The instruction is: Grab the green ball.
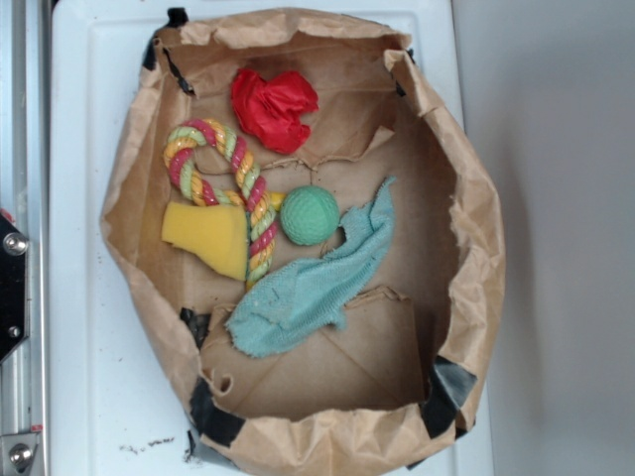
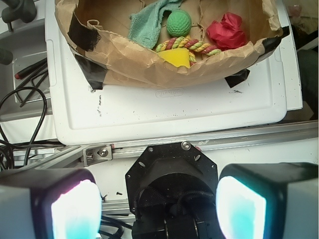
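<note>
Near the middle of the exterior frame, inside the paper bag (image 1: 466, 248): green ball (image 1: 310, 216), just right of the rope loop (image 1: 238, 188), touching the teal cloth (image 1: 317, 283). At the wrist frame's bottom edge: gripper (image 2: 158, 209), spread wide, holding nothing. From there, green ball (image 2: 178, 23) well apart, straight up-frame, slightly right of centre, beyond the bag's near wall. Round, so no long axis.

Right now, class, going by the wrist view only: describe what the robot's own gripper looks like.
The gripper has two blocky fingers with dark outer casings and pale inner pads that glow, pinkish-white on one and cyan on the other. Between them sits a black, roughly octagonal mount with small screws around its rim. No cables on the gripper itself can be made out.
</note>
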Robot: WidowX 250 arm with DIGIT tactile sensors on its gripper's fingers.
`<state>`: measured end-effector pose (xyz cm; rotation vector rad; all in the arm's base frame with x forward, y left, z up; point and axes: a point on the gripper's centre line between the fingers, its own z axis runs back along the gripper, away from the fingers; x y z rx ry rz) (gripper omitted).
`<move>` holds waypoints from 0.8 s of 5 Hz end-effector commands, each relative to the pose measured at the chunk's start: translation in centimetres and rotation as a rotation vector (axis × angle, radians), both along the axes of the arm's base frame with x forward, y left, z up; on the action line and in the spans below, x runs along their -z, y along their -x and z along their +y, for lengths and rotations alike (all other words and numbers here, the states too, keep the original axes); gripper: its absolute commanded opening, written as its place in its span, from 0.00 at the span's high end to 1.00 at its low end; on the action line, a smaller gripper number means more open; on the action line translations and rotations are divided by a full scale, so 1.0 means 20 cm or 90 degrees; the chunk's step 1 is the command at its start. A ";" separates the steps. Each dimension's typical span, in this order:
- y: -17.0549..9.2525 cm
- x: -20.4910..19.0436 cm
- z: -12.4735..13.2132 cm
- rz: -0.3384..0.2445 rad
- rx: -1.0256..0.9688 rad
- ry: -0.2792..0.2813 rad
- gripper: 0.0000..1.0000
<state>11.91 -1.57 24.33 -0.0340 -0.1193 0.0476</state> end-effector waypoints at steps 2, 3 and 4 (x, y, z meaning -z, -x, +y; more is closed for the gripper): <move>-0.25 0.02 -0.02 -0.037 -0.040 -0.007 0.00; -0.44 0.10 0.00 -0.056 -0.041 -0.031 0.00; -0.58 0.22 0.09 -0.062 -0.023 -0.059 0.00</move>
